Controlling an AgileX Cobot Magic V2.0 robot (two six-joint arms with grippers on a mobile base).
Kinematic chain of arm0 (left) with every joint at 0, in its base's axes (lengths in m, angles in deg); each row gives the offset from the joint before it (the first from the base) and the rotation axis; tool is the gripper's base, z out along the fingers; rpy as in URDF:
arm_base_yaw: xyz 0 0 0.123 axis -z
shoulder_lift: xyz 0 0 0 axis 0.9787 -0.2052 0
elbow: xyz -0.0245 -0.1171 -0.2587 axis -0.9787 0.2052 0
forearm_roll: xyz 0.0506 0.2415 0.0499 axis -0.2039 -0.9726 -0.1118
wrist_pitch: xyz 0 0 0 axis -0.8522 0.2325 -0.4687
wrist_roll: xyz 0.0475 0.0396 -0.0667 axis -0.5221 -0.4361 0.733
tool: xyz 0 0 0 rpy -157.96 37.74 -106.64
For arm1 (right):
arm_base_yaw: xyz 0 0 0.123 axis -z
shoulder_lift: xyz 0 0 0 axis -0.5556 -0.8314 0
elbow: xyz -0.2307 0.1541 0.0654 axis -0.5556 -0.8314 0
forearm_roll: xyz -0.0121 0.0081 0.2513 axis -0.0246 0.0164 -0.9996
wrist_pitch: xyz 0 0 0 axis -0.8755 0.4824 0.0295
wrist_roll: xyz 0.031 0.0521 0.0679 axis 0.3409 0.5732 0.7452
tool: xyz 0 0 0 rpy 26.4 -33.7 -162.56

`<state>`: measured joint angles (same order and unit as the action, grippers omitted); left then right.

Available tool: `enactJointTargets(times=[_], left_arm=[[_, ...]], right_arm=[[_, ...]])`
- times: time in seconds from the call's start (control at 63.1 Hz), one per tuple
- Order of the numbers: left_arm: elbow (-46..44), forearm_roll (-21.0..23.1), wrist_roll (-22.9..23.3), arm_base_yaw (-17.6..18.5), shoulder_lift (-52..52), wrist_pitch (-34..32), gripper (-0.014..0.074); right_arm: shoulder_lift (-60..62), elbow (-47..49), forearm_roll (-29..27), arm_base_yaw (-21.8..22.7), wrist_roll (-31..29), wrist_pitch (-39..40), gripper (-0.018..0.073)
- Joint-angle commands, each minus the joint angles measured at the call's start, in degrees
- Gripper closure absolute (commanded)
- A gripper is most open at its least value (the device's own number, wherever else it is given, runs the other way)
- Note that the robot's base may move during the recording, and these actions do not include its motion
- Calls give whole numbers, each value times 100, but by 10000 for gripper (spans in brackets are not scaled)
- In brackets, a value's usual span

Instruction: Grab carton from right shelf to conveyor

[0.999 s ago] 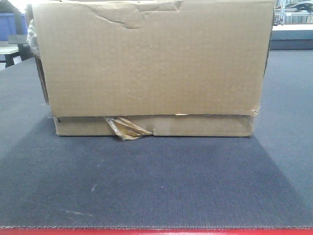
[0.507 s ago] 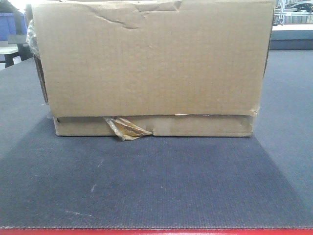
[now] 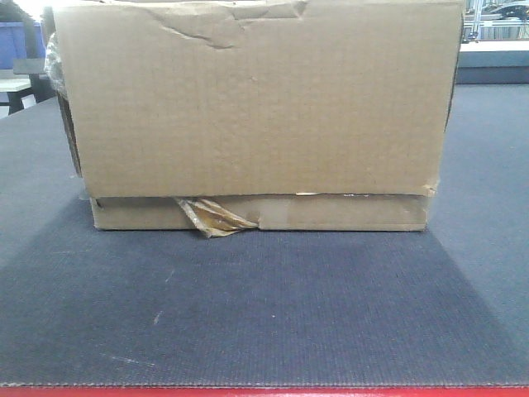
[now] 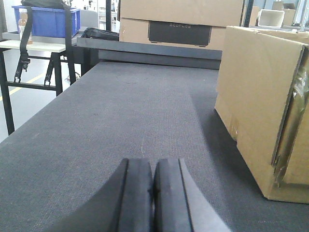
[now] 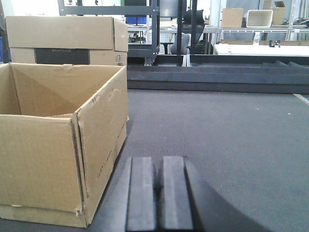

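Observation:
The carton (image 3: 256,107), a wide brown creased box with a narrow lower band and a tuft of yellowish tape (image 3: 213,217), rests on the dark grey ribbed conveyor (image 3: 264,306) with its red front edge. In the left wrist view the carton (image 4: 260,106) is at the right, and my left gripper (image 4: 153,166) is shut and empty beside it, apart from it. In the right wrist view the carton (image 5: 58,159) is open-topped at the left, and my right gripper (image 5: 157,162) is shut and empty just right of it. The right shelf is out of view.
Another cardboard box (image 4: 181,21) stands beyond the belt's far end, seen also in the right wrist view (image 5: 63,38). A blue plastic bin (image 4: 46,21) sits on a side table at the far left. White benches and racks (image 5: 260,48) stand at the back right.

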<state>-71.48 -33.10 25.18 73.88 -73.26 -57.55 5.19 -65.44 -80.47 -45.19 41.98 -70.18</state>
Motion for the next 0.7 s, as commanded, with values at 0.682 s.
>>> enactJointTargets(times=[0.682], left_arm=[[-7, 20, -17, -9, 29, -120, 596]], right_arm=[[29, -2274, -1213, 1335, -1025, 2627, 634]])
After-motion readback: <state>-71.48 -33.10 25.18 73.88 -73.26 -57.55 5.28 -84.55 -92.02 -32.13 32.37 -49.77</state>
